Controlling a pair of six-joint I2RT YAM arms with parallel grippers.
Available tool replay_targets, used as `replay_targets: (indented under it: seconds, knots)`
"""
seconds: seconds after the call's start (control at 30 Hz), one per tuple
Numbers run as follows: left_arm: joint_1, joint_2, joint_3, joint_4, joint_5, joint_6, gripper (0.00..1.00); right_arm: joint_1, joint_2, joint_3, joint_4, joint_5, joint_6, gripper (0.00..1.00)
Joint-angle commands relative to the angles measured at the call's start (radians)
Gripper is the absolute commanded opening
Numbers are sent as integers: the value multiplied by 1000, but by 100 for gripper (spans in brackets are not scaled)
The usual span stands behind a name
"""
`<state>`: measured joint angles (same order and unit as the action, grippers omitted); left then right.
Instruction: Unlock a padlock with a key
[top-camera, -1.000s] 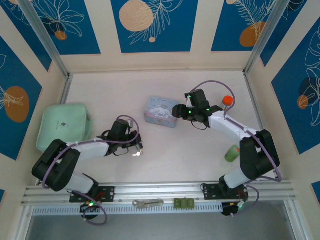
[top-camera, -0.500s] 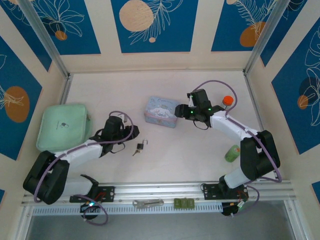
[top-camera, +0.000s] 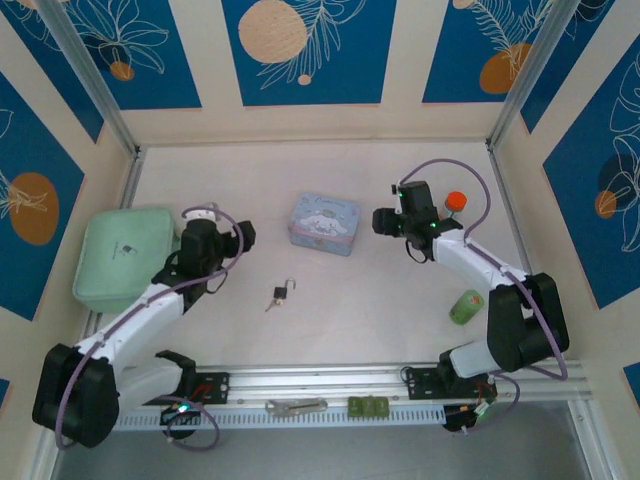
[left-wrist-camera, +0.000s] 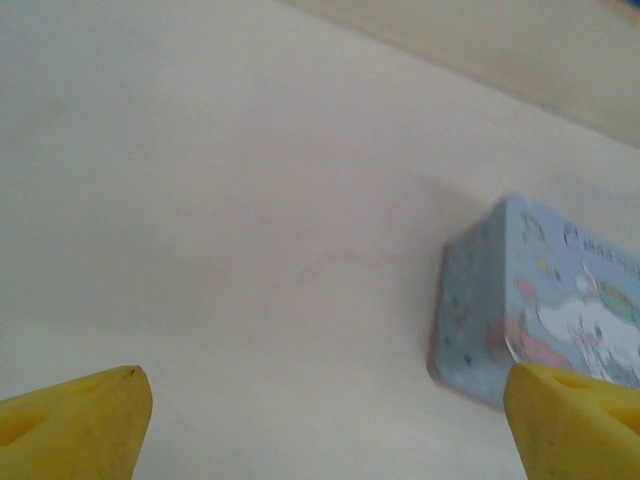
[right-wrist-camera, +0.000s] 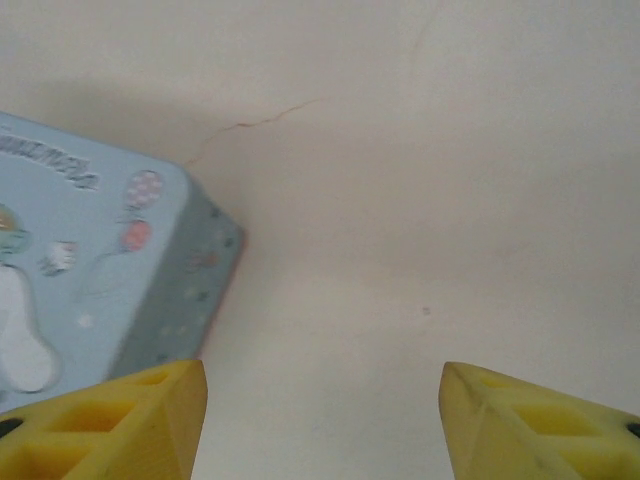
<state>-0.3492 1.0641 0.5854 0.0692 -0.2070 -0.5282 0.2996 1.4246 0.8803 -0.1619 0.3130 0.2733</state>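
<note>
The padlock (top-camera: 283, 293) lies flat on the table (top-camera: 360, 325), slightly left of centre and closer to the near edge than to the far edge. Its shackle points toward the far right corner. The key (top-camera: 269, 304) lies against the near-left end of the padlock. At this scale it cannot be determined whether the key is seated in the keyhole. Neither gripper is in contact with either item.

The left gripper (top-camera: 241, 236) (left-wrist-camera: 325, 412) is left of the padlock and farther from the near edge, well apart from it. Its jaws are spread wide and hold nothing.

The light-blue tin (top-camera: 325, 223) (left-wrist-camera: 535, 300) (right-wrist-camera: 85, 260) stands beyond the padlock, near the table centre.

The right gripper (top-camera: 383, 222) (right-wrist-camera: 325, 420) is just beside the right end of the tin. Its jaws are spread wide and hold nothing.

A mint-green case (top-camera: 127, 252) rests at the left edge. A green cylinder (top-camera: 465, 306) lies near the right edge. An orange knob (top-camera: 456, 200) sits toward the far right corner. A silver tool (top-camera: 296, 406) and a green block (top-camera: 368, 406) lie on the rail at the near edge.
</note>
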Motion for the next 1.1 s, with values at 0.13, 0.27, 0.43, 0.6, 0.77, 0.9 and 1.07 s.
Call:
replay_targets:
  seconds: [0.13,0.27,0.43,0.6,0.77,0.9,1.07]
  knots:
    - [22,-88,-44,67,-339,293,94,-95,-23,-145,261,62,-151,64]
    - [23,-118,-127,176,-415,414,95,-162,-17,-205,351,2,-148,64]
    - [28,-89,-190,268,-489,478,97,-206,27,-282,516,-58,-161,64]
    - [31,37,-236,421,-565,502,100,-222,52,-283,589,-150,-209,64]
    - [36,203,-240,567,-559,563,100,-236,89,-310,699,-100,-205,64]
    - [39,281,-228,654,-529,591,100,-282,74,-376,799,-181,-176,67]
    - [45,385,-231,872,-467,663,100,-295,97,-463,970,-212,-172,77]
